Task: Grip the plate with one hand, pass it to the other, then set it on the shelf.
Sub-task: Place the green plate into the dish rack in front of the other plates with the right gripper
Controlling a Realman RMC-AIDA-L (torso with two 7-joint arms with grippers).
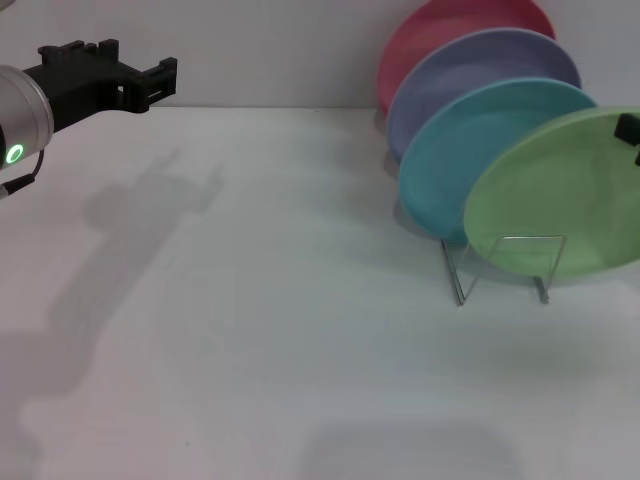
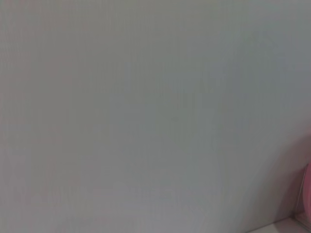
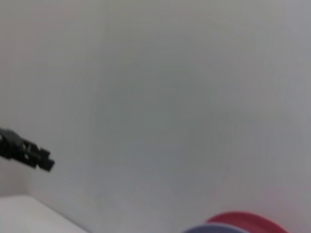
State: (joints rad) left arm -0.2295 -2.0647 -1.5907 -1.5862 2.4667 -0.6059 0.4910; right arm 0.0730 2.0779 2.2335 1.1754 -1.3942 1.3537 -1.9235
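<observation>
The light green plate (image 1: 560, 195) is tilted, not yet settled, at the front slot of the silver wire shelf (image 1: 461, 283) at the right of the head view. Only a black bit of my right gripper (image 1: 628, 128) shows at the frame's right edge, against the green plate's upper rim; I cannot tell whether it holds the plate. My left gripper (image 1: 152, 84), on the arm with the green ring, hangs open and empty high at the far left, far from the shelf. It also shows small in the right wrist view (image 3: 30, 154).
Behind the green plate stand a sky-blue plate (image 1: 470, 150), a lavender plate (image 1: 450, 85) and a pink plate (image 1: 430, 40) in the rack. The white table (image 1: 250, 330) stretches left and forward of the rack. A pale wall is behind.
</observation>
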